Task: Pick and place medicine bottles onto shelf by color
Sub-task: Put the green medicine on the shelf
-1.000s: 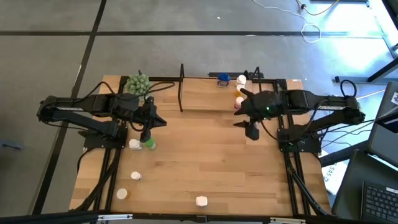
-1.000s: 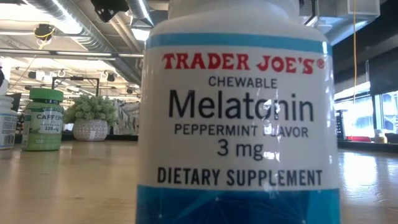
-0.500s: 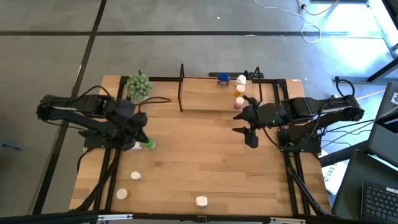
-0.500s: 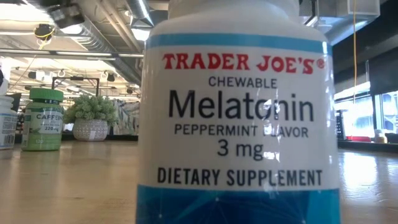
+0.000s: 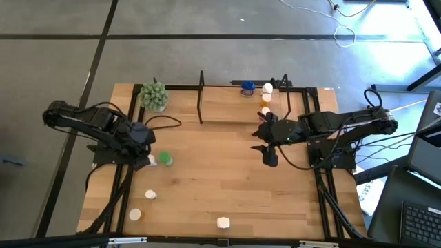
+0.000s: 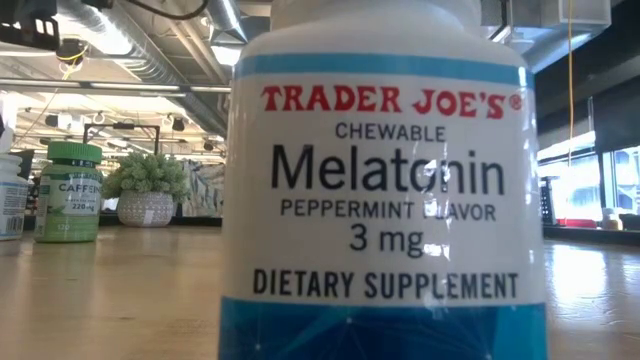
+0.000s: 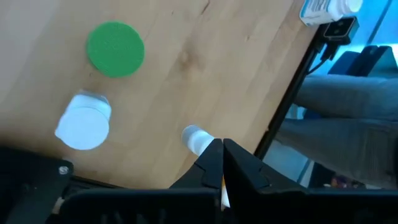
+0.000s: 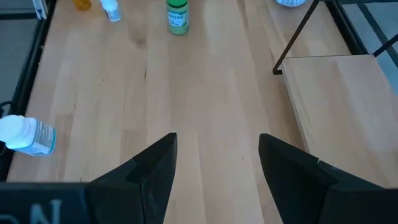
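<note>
My left gripper (image 5: pixel 147 151) (image 7: pixel 222 154) is shut and empty, hovering at the table's left beside a white-capped bottle (image 5: pixel 150 160) (image 7: pixel 83 123) and a green bottle (image 5: pixel 165 158) (image 7: pixel 115 48), both upright on the table. My right gripper (image 5: pixel 269 158) (image 8: pixel 217 155) is open and empty over bare table, in front of the shelf (image 5: pixel 234 107) (image 8: pixel 336 93). A blue bottle (image 5: pixel 247 88), a white one (image 5: pixel 267 88) and an orange one (image 5: pixel 265 98) stand on the shelf's right part, with a pink-red one (image 5: pixel 262 117) at its front edge.
More bottles stand near the front: white ones (image 5: pixel 149 195) (image 5: pixel 134 214) at the left and a white, blue-labelled one (image 5: pixel 222 222) (image 6: pixel 380 190) that fills the low view. A green plant ball (image 5: pixel 154 95) sits at the far left. The shelf's black frames (image 5: pixel 201 96) stand upright.
My left gripper has drawn back from above the green bottle toward the table's left edge and has rolled at the wrist. My right gripper has moved away from the shelf, toward the table's near edge and a little leftward. No bottle has moved.
</note>
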Robot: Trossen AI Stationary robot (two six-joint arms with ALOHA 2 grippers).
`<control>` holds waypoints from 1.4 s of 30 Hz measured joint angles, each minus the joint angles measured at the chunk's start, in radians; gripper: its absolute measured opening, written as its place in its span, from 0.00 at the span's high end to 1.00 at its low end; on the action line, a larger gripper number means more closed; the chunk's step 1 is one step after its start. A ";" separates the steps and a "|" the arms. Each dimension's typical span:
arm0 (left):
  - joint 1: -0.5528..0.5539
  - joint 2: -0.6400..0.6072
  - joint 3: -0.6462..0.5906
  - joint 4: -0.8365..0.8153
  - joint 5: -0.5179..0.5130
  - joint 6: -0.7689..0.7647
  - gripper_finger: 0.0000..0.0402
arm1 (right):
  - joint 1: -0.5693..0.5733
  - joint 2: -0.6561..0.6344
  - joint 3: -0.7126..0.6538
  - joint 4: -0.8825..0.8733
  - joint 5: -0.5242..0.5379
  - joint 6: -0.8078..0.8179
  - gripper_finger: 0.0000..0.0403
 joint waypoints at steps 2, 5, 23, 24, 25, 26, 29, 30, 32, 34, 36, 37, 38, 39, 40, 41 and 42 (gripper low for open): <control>-0.012 0.000 0.000 0.004 0.001 -0.021 0.98 | 0.000 0.003 0.000 0.000 0.000 0.000 0.44; -0.022 0.000 0.000 0.005 0.002 -0.028 0.98 | 0.000 0.003 0.000 0.001 -0.035 0.001 0.44; -0.024 0.001 0.000 -0.013 -0.059 -0.053 0.71 | 0.000 0.003 0.000 0.000 -0.148 0.001 0.44; -0.024 0.003 0.000 -0.013 -0.060 -0.053 0.70 | 0.000 0.003 0.000 0.000 -0.148 0.001 0.44; -0.024 0.008 0.000 -0.013 -0.068 -0.054 0.68 | 0.000 0.003 0.000 0.000 -0.148 0.001 0.44; -0.024 0.012 0.000 -0.013 -0.086 -0.063 0.67 | 0.000 0.003 0.000 0.000 -0.148 0.001 0.44; -0.023 0.029 0.000 -0.013 -0.159 -0.140 0.66 | 0.000 0.003 0.000 0.000 -0.148 0.003 0.44; -0.023 0.036 0.000 -0.013 -0.174 -0.180 0.67 | 0.000 0.003 0.000 0.000 -0.148 0.003 0.44; -0.023 0.057 0.000 -0.012 -0.201 -0.237 0.67 | 0.000 0.003 0.000 0.000 -0.148 0.004 0.44; -0.023 0.078 0.000 -0.012 -0.217 -0.274 0.67 | 0.000 0.003 0.000 0.000 -0.148 0.004 0.44; -0.023 0.096 0.000 -0.011 -0.219 -0.308 0.67 | 0.000 0.003 0.000 0.000 -0.148 0.001 0.44; -0.023 0.102 0.000 -0.011 -0.219 -0.313 0.67 | 0.000 0.003 0.000 0.000 -0.148 0.001 0.44; -0.023 0.106 0.000 -0.011 -0.220 -0.313 0.67 | 0.000 0.003 0.000 0.000 -0.148 0.000 0.44; -0.023 0.111 0.000 -0.011 -0.225 -0.313 0.67 | -0.001 0.003 0.000 0.000 -0.148 0.000 0.44; -0.023 0.117 0.000 -0.011 -0.232 -0.313 0.67 | -0.004 0.003 0.000 0.000 -0.148 0.000 0.44; -0.023 0.123 0.000 -0.010 -0.237 -0.313 0.67 | -0.010 0.003 0.000 0.000 -0.148 0.002 0.44; -0.023 0.130 0.000 -0.009 -0.238 -0.313 0.67 | -0.017 0.004 0.000 0.000 -0.148 0.013 0.44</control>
